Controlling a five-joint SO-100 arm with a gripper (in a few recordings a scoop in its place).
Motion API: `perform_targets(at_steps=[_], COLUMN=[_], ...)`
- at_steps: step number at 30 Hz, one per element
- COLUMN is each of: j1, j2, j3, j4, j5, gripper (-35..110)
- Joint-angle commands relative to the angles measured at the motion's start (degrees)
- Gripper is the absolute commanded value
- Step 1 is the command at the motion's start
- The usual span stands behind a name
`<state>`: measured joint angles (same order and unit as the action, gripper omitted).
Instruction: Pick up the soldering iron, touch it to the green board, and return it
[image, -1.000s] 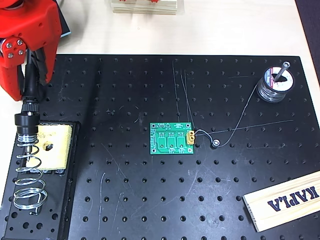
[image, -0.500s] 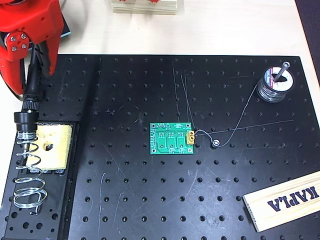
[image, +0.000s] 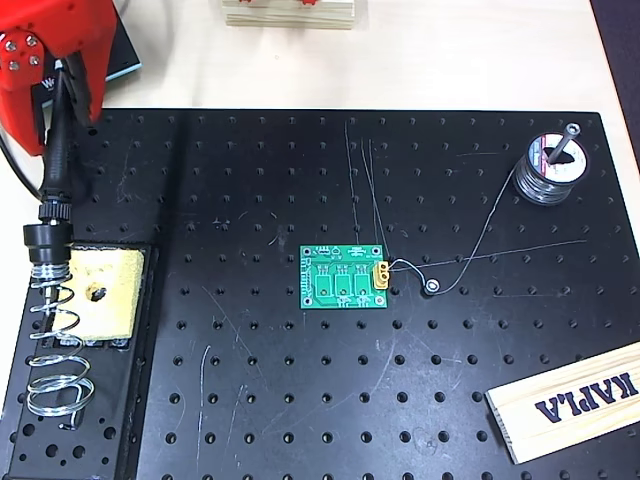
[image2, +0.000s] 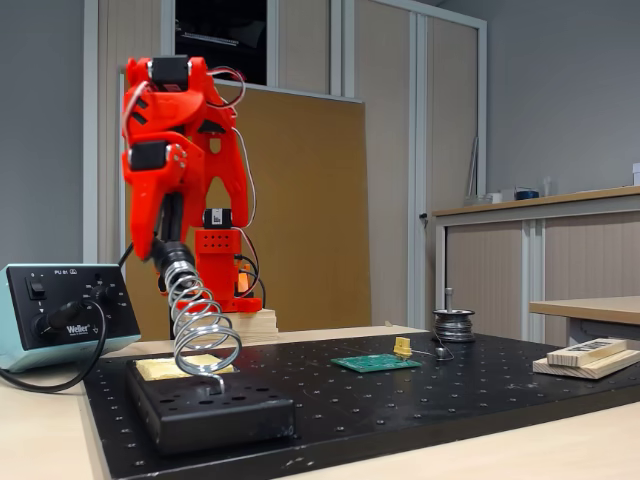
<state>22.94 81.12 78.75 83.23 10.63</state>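
The soldering iron (image: 55, 170) rests tip-down in the silver coil stand (image: 55, 340) at the left edge of the overhead view, its black collar on the top coil. My red gripper (image: 58, 125) is open, with one finger on each side of the upper handle. In the fixed view the gripper (image2: 165, 235) hangs just above the soldering iron's collar (image2: 178, 258) and the coil stand (image2: 205, 330). The green board (image: 344, 278) lies flat mid-plate, its yellow connector on the right edge, far from the gripper. It shows low in the fixed view as a thin green board (image2: 375, 363).
A yellow sponge (image: 105, 290) sits in the stand's black base. A solder spool (image: 552, 168) stands at the back right, its wire trailing to the board. A wooden block (image: 570, 400) lies at the front right. The soldering station (image2: 60, 310) stands left of the black perforated plate (image: 300, 400).
My gripper has slid up along the handle toward the top left, baring more of it. The iron stays in the stand, its collar shifted slightly left.
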Motion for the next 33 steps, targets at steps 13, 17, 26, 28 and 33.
perform_targets(at_steps=[13, 17, 26, 28, 33], j1=[-1.0, -1.8, -5.4, -5.8, -6.7], j2=[-4.1, -6.7, -9.2, -9.2, -9.0], j3=[-14.2, -18.5, -27.2, -27.8, -29.2], j4=[3.9, 5.0, 8.2, 8.7, 10.4], j5=[4.3, 5.4, 6.9, 7.2, 7.9], gripper=[0, 0, 0, 0, 0])
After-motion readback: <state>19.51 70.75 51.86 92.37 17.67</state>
